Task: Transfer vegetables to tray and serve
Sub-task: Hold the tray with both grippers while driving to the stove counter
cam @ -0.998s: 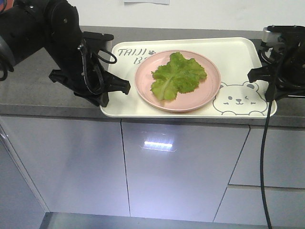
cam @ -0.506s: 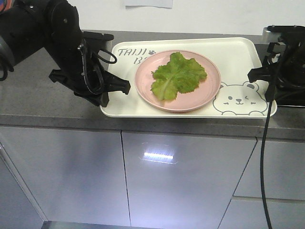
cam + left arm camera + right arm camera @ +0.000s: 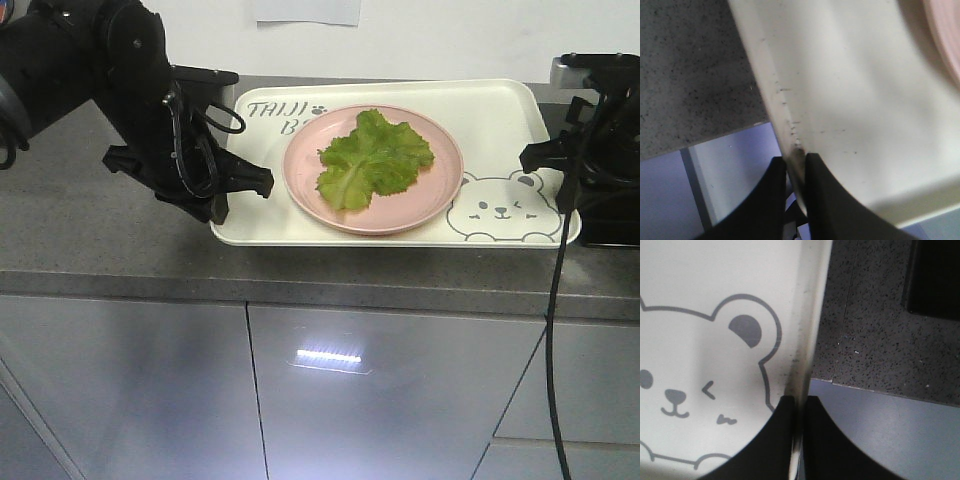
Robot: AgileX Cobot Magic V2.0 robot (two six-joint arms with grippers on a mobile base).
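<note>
Counter (image 3: 90,230) edge sits lower than before. Our left gripper (image 3: 796,160) and right gripper (image 3: 800,401) clamp the tray (image 3: 500,110), long axis left-right, "TAIJI B" far-left; lettuce (image 3: 372,158) rib points near-left.

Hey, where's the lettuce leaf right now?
In the front view the lettuce leaf lies on the pink plate at the middle of the cream tray, between the left gripper and right gripper clamping its side rims.
</note>
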